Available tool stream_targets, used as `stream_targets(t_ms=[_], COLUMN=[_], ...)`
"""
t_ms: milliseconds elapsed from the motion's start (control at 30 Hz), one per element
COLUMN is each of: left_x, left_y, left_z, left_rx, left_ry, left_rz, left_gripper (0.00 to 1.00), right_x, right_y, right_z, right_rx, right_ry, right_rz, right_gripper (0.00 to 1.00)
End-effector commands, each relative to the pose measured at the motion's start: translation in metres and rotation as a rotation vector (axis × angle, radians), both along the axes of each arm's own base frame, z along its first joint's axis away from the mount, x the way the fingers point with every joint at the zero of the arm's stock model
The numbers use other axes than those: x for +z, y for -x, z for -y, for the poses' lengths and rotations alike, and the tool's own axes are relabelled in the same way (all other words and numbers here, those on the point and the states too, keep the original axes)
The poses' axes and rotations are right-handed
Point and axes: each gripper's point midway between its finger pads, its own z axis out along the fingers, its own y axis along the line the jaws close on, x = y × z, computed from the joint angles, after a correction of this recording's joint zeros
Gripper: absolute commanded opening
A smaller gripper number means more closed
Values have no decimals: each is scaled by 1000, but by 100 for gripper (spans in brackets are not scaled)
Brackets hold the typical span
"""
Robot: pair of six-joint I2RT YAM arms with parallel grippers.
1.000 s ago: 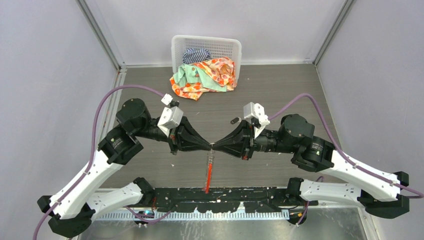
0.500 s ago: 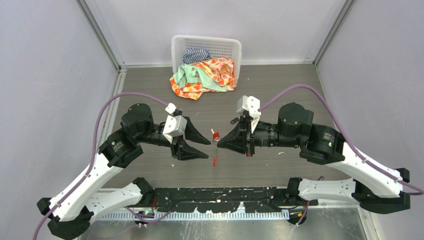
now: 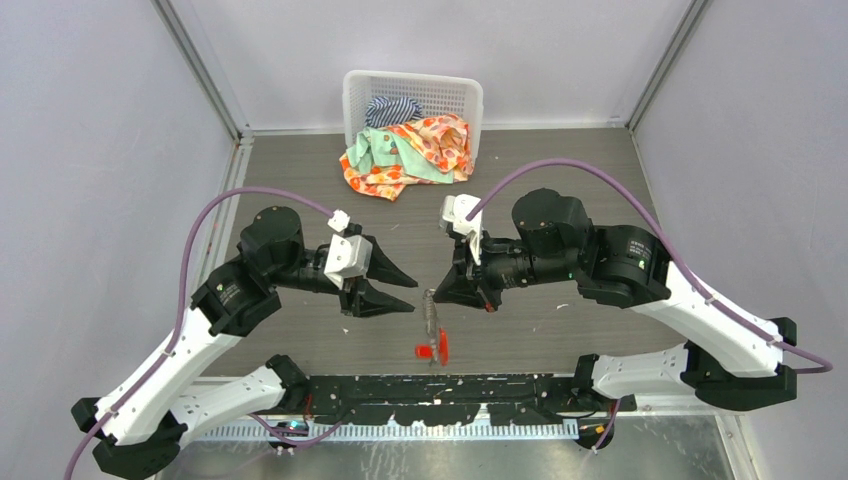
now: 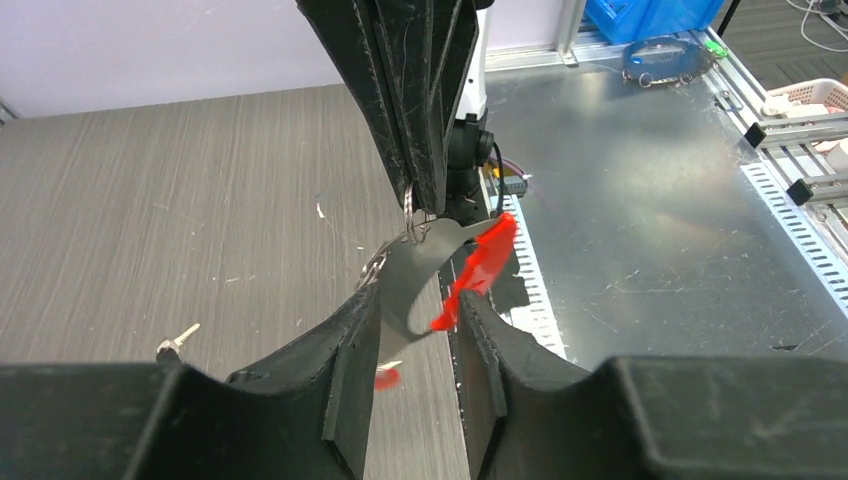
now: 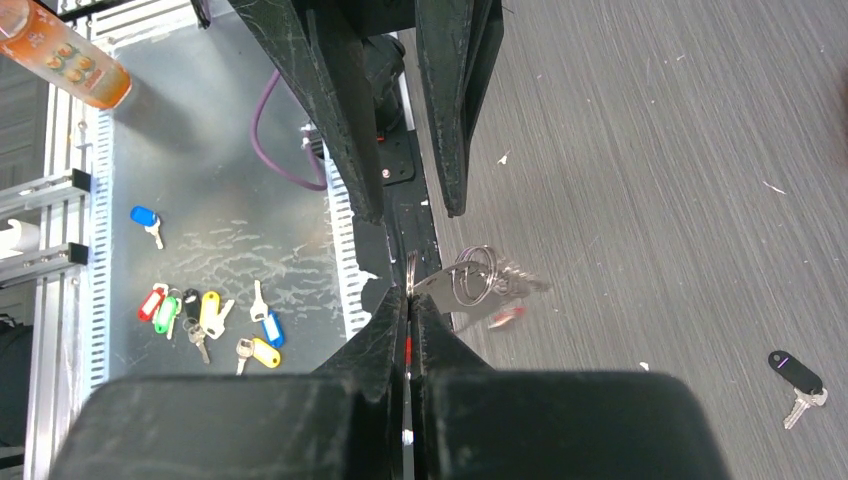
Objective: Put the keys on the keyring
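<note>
The keyring (image 3: 432, 318) filled the gap between left gripper (image 3: 412, 297) and right gripper (image 3: 437, 297); table (image 3: 560, 180) lay open toward the basket (image 3: 410, 76).

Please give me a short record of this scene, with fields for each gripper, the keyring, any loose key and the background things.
left gripper: open, beside the keyring, gripping nothing
right gripper: shut on the keyring
keyring: hangs in the air from the right gripper, with its red tag lowest
black key: loose, lying flat on the table
red key: cannot tell
basket: at the far edge, with cloths spilling out
</note>
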Motion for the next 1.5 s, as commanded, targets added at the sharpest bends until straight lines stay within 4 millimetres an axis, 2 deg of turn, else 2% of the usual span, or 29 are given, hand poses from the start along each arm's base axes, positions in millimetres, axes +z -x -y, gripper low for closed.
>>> stream_targets(t_ms=[0,233,400,667,800,867,967,1100,1200,1333,1467], left_x=[15,19,12,-18,-36,-44,-56,-65,-61,-50,-44], left_y=[5,5,7,9,2,-1,-9,-29,-41,-41,-30], left_z=[-1,3,5,1,0,-1,-1,2,2,2,2], left_rx=[-20,-45,-61,-43,14,48,101,196,247,234,172], left_ry=[36,43,24,-49,-87,-101,-117,-130,-116,-86,-61], left_rz=[35,26,-17,-97,-149,-168,-190,-183,-145,-76,-42], left_gripper=[35,35,35,45,51,58,61,59,57,50,40], right_x=[27,22,13,-2,-9,-14,-18,-23,-30,-35,-39], right_y=[5,2,-7,-23,-33,-43,-51,-55,-52,-43,-30], right_z=[4,0,-3,-4,-2,2,3,0,1,-2,-7], right_rx=[26,24,-13,-112,-178,-240,-298,-336,-323,-266,-200], right_ry=[-79,-32,36,180,259,307,352,403,463,480,481], right_rz=[38,23,14,25,47,66,68,51,40,16,-32], right_gripper=[1,1,1,1,1,1,1,1,1,1,1])
